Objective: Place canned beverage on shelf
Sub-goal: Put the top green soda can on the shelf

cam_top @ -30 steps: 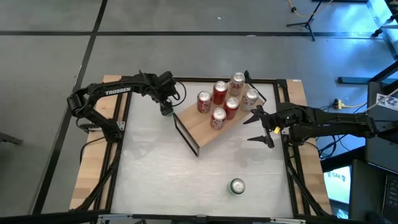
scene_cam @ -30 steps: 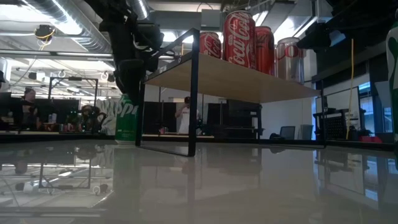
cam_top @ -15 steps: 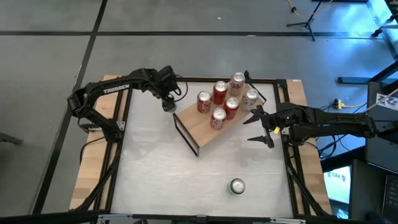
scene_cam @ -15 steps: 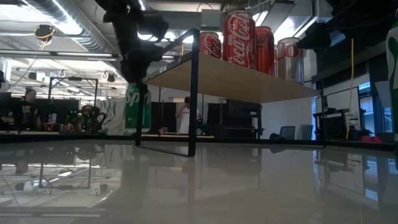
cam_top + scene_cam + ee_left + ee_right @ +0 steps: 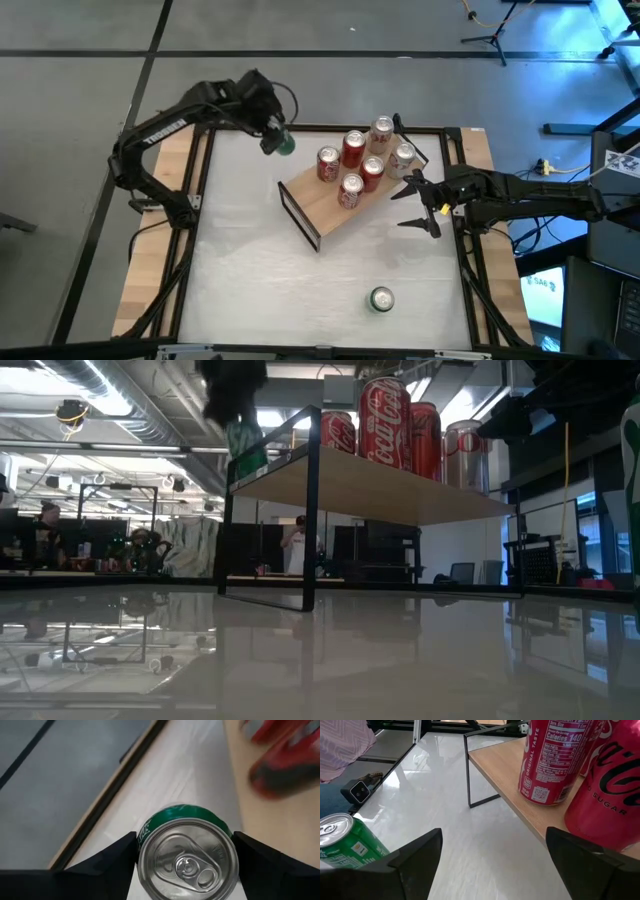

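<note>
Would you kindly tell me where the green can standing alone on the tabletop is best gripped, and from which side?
Probably across the mid-height side wall of the green can, level from the right: it stands upright with bare tabletop around it, and the open right end effector is the free one nearby.

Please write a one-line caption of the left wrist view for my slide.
Left gripper holding a green can above the white table, with the wooden shelf and its blurred red cans beyond.
</note>
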Available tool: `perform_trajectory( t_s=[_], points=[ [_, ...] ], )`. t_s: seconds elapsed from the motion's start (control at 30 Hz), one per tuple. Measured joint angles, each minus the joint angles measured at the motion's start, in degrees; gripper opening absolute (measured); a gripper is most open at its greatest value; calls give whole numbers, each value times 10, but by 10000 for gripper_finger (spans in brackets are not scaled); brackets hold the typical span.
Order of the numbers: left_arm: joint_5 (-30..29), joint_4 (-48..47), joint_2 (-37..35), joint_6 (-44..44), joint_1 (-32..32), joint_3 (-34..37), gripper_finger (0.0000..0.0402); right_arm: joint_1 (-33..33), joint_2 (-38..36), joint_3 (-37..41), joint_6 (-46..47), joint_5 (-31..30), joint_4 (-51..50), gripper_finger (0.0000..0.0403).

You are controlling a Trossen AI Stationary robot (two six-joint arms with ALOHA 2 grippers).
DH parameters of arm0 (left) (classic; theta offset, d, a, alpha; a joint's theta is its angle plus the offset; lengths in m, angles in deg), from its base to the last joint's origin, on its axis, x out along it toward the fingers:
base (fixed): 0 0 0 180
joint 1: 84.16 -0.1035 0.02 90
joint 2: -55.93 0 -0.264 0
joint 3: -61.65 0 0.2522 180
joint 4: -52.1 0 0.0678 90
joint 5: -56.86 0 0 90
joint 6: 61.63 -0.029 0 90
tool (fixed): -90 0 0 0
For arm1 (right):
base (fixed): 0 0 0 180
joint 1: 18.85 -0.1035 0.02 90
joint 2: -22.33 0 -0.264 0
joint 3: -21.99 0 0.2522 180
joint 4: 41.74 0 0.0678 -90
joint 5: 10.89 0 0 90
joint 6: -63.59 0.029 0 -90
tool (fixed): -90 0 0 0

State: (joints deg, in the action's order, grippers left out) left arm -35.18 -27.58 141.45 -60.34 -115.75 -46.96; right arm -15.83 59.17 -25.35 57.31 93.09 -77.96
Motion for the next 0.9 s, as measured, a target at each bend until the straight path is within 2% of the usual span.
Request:
perform_trajectory(
  t_s=[0.13, 0.3, 0.73, 0.9],
  points=[
    [10, -33, -1, 43, 9, -66, 266, 0, 0, 0, 0, 0, 0, 349],
    [37, -32, -1, 84, 42, -113, 266, 0, 0, 0, 0, 0, 0, 349],
    [26, -31, 7, 179, 165, -117, 273, 0, 0, 0, 0, 0, 0, 349],
    [-4, -30, 16, 197, 199, -117, 276, 0, 0, 0, 0, 0, 0, 349]
  ],
)
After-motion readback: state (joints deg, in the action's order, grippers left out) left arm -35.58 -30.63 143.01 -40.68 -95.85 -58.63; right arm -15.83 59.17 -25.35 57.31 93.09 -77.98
